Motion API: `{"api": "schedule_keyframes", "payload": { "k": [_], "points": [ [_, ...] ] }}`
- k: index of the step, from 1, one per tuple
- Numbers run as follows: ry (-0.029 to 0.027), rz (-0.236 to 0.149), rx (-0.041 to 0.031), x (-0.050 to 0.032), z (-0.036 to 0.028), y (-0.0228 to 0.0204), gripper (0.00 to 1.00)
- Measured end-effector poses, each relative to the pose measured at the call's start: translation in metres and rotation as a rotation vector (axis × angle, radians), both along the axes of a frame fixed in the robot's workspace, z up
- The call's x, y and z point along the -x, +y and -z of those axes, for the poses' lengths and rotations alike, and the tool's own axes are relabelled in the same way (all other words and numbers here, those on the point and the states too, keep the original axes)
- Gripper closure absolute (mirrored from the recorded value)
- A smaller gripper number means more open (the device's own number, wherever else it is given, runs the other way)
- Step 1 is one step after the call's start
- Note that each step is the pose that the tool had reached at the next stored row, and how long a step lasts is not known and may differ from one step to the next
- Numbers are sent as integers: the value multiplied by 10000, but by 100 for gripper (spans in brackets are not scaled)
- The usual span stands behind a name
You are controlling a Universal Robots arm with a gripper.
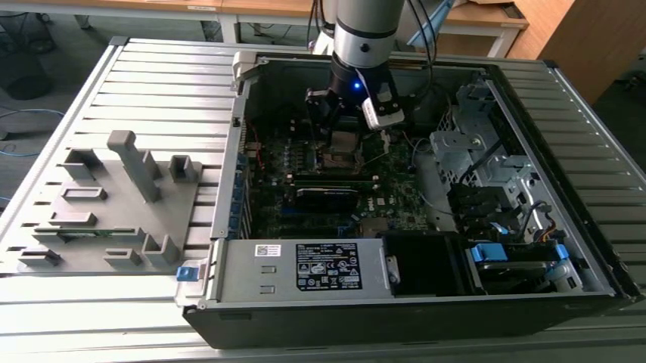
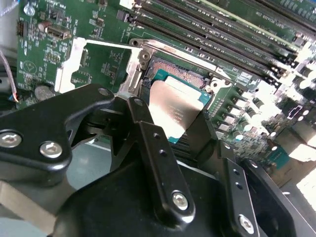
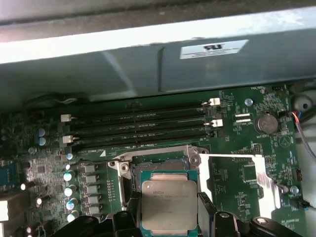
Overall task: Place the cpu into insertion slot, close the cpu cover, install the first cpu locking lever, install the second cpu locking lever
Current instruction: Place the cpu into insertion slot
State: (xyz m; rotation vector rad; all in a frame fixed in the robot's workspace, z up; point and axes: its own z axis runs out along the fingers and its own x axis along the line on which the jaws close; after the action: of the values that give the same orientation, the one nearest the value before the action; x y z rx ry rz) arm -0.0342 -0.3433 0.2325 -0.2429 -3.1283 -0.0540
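- The exterior view looks from high and far, slanting down into the open computer case [image 1: 404, 321].
- The first wrist view sits close over the circuit board [image 3: 237, 163], facing the case wall [image 3: 148, 69].
- The second wrist view looks past the gripper [image 2: 170, 116], very near.
- Both wrist views share the cpu [image 3: 169, 205] [image 2: 175, 101] and the insertion slot [image 3: 158, 165] [image 2: 181, 74].

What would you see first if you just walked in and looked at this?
The big grey arm reaching down into the open computer case in the exterior view. In both wrist views, its black claw pinches the shiny square cpu over the slot, with the silver cover swung open beside it.
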Motion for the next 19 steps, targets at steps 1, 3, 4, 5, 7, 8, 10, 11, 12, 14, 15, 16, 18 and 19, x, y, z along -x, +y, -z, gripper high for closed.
{"api": "schedule_keyframes", "payload": {
  "k": [1,3,4,5,7,8,10,11,12,14,15,16,18,19],
  "points": [
    [0,178,-1,0,1,0,46],
    [-1,538,-1,0,3,0,46],
    [0,718,-1,0,3,0,46],
    [0,915,-1,0,4,0,46],
    [0,1275,-1,0,6,0,46],
    [0,1453,-2,0,7,0,46],
    [-1,1814,-1,0,10,0,46],
    [0,1993,-1,0,11,0,46],
    [0,2185,-1,0,12,0,46],
    [0,2544,-1,0,14,0,46],
    [0,2723,0,0,15,0,46],
    [0,2904,0,0,17,0,46],
    [0,3263,0,0,19,0,46],
    [0,3460,0,0,20,0,46]
  ]
}}
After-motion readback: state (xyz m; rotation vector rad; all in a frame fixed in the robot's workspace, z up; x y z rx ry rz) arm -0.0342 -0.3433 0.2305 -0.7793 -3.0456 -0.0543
